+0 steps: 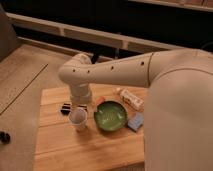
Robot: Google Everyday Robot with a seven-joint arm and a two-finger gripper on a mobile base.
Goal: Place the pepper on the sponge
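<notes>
Closest to the lens, the robot's bulky white arm point(177, 107) fills the right side of the camera view and hides that end of the bench point(60, 145), a pale wooden slab with planks running left to right. From that bulk the arm reaches left across the far part of the bench, bends at a rounded joint and drops straight down. At its lower end the gripper point(79, 108) hangs over the left-centre of the bench; whether it is wide, narrow or holding anything cannot be told. Directly under it is a white cup-shaped form point(77, 120), and it is unclear whether this is part of the gripper or a separate thing.

A small black finger forms the left side of the gripper. Just right of it sits the green bowl point(110, 116), upright. The pepper point(100, 100), a small orange-red sliver, lies on the bench just beyond the bowl's far-left rim, between the bowl and the descending arm. The sponge point(135, 121), a light-blue block, lies flat just beside the bowl's right rim, apart from the pepper. A white packet point(131, 98) lies beyond the sponge, tilted diagonally.
</notes>
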